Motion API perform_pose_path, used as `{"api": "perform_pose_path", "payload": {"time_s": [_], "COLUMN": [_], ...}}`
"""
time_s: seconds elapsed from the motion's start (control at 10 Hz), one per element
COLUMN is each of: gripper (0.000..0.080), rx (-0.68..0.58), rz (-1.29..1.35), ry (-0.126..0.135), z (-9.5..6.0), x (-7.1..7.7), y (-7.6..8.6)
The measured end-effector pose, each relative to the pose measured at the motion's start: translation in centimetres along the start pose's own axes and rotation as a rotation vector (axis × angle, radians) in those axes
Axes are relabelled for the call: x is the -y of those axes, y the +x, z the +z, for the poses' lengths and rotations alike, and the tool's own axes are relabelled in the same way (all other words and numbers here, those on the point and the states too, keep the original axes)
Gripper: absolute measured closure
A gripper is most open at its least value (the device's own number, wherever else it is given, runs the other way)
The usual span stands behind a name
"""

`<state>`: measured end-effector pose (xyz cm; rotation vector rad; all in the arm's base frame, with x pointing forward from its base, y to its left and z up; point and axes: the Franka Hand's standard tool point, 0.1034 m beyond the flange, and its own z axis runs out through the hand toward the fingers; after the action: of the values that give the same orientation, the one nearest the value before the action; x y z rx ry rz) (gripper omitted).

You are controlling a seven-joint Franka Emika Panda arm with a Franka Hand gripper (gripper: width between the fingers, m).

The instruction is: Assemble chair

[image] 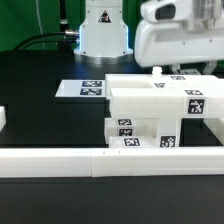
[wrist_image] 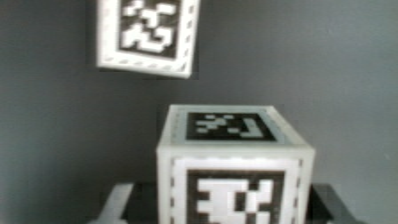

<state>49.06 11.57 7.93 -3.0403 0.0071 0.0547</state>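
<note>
The long low white border rail (image: 110, 160) is nearest in the exterior view. It runs across the foreground from edge to edge and lies on the black surface (image: 40, 120).

Directly behind the rail, right of centre in the exterior view, stands the chair (image: 150, 100). It consists of white plastic parts joined into one blocky piece. A flat slab forms the upper face. Below it, square-ended sections face the camera, each bearing a black-and-white tag. Two tags show low on the front, close to the rail. One larger tag shows on the section at the exterior view's right. Whether the chair touches the rail cannot be determined.

The marker board (image: 85, 88) lies flat on the surface behind the chair, toward the exterior view's left, in front of the robot base (image: 105, 30). The arm (image: 180, 35) hangs above the chair's right portion.

In the wrist view, a square-ended leg (wrist_image: 240, 150) stands close to the lens. It carries one tag on its end face and another on the adjoining side face. The pincer (wrist_image: 228, 208) straddles this leg, with one dark finger (wrist_image: 128, 200) just beside each side wall. This area is blurred, but the pads press the leg.

Beyond the leg, a white tagged panel (wrist_image: 146, 35) lies on the dark surface, well apart from the leg. Which item it is cannot be determined.
</note>
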Motion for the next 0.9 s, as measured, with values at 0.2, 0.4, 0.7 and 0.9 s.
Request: {"api": "perform_pose_path", "payload": {"time_s": [0.2, 0.4, 0.7, 0.9], "gripper": [0.0515, 0.0515, 0.0515, 0.0515], "rx": [0.001, 0.009, 0.026, -0.004], "rz": [0.005, 0.0, -0.044, -0.024], "ry": [0.011, 0.008, 0.012, 0.023], "z": [-1.7, -1.1, -3.1, -5.9], "x": [-0.9, -0.7, -2.4, -3.9], "y": [1.3, 0.9, 2.6, 5.7]}}
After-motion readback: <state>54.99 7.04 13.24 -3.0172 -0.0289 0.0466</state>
